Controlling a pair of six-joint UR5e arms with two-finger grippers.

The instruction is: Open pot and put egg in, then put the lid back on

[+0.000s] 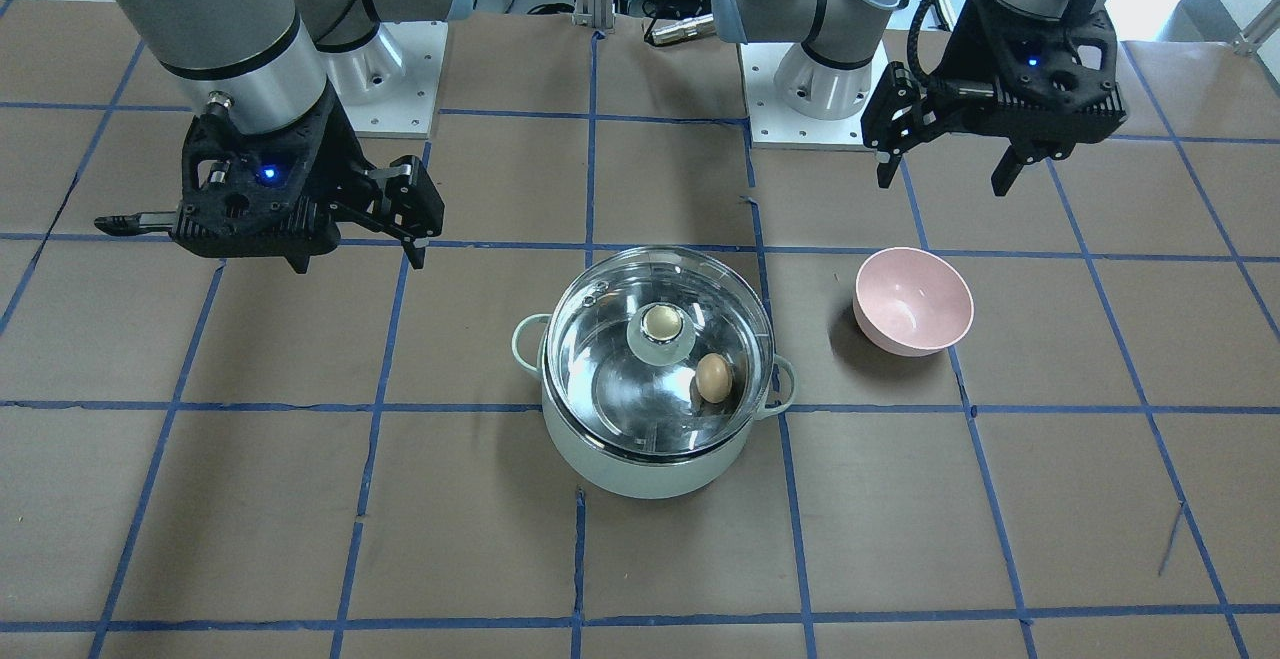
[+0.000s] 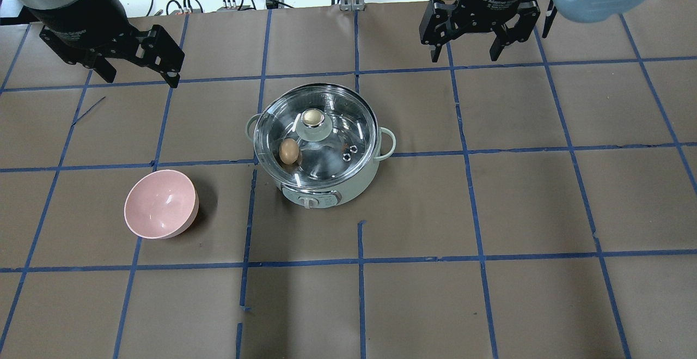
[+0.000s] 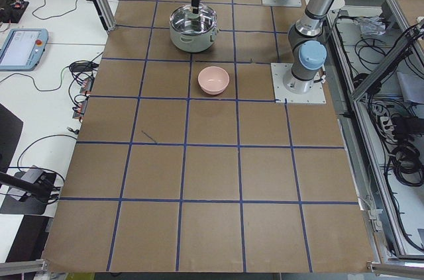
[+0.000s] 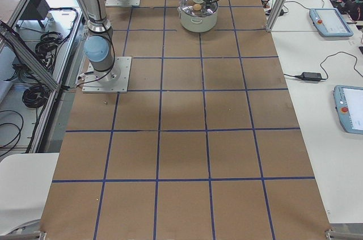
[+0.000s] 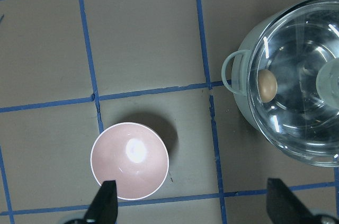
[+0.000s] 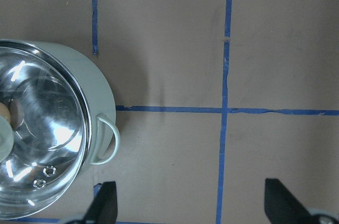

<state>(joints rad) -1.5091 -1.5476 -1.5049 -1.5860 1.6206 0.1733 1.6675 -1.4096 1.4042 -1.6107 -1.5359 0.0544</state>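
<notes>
The mint-green pot [image 1: 640,474] stands at the table's middle, also in the overhead view [image 2: 360,183]. The glass lid [image 1: 615,364] sits closed on it, brass-capped knob [image 2: 312,118] up. The tan egg [image 1: 713,377] lies inside on the steel bottom, seen through the glass [image 2: 289,151]. My left gripper [image 2: 140,77] hangs open and empty, high, back and left of the pot. My right gripper [image 2: 465,56] hangs open and empty, high, back and right of it. The left wrist view shows the pot's rim [image 5: 241,97] and the egg [image 5: 267,86]; the right wrist view shows the pot's wall [image 6: 100,97].
A pink bowl [image 2: 160,204] stands empty on the table on my left of the pot, below the left gripper in the left wrist view [image 5: 130,160]. Brown paper with a blue tape grid covers the table [image 2: 490,212]. The arm bases are bolted at the back.
</notes>
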